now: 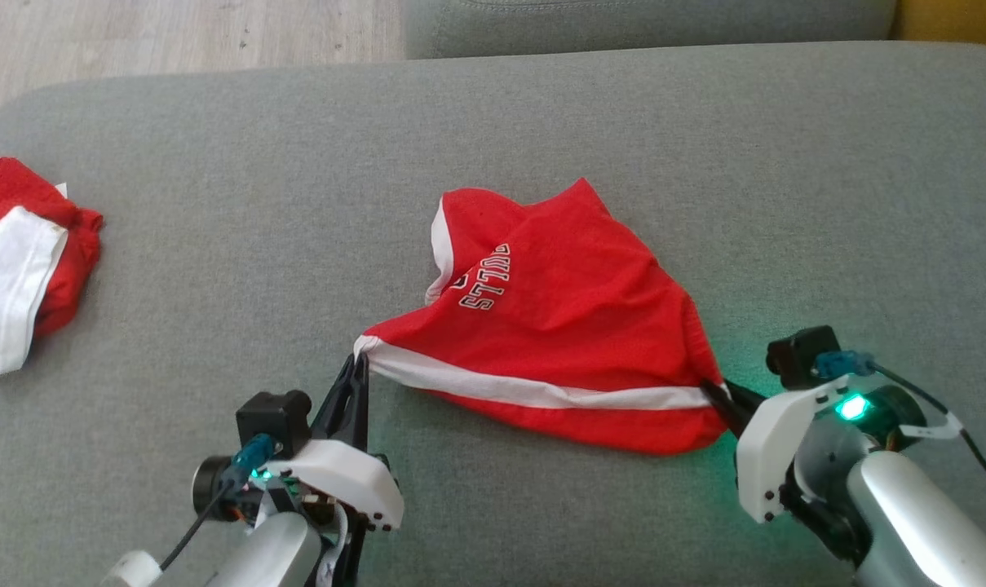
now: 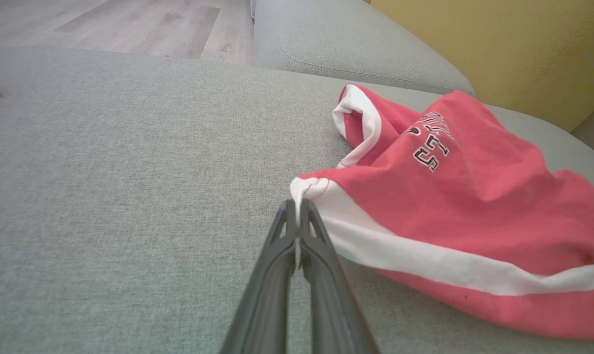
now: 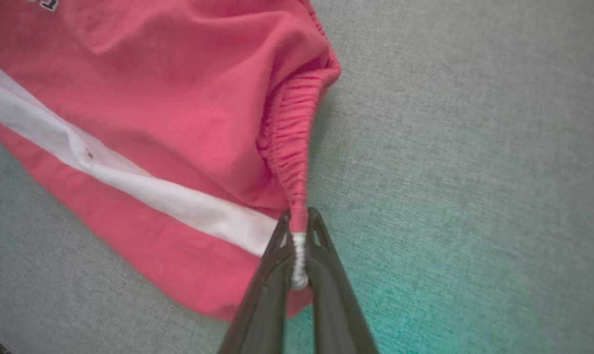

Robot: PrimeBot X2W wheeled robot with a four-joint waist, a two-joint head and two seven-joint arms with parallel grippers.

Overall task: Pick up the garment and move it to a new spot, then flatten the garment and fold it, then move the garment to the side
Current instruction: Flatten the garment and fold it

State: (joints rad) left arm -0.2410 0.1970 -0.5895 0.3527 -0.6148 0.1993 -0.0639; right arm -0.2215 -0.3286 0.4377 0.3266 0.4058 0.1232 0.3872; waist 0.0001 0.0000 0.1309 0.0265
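Here, in the head view, the red garment (image 1: 558, 326) lies near the middle of the grey cushion (image 1: 215, 269), stretched between the left gripper (image 1: 360, 360) and the right gripper (image 1: 715, 393). In the left wrist view, the jaws pinch its white-trimmed left corner. In the right wrist view, the jaws clamp its elastic waistband.

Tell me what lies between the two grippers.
The red garment, its white stripe running from the left gripper to the right gripper, each shut on a corner. The head view shows it.

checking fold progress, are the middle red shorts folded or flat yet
Neither: the red shorts lie rumpled, one hem curled over, held at two corners by left gripper and right gripper.
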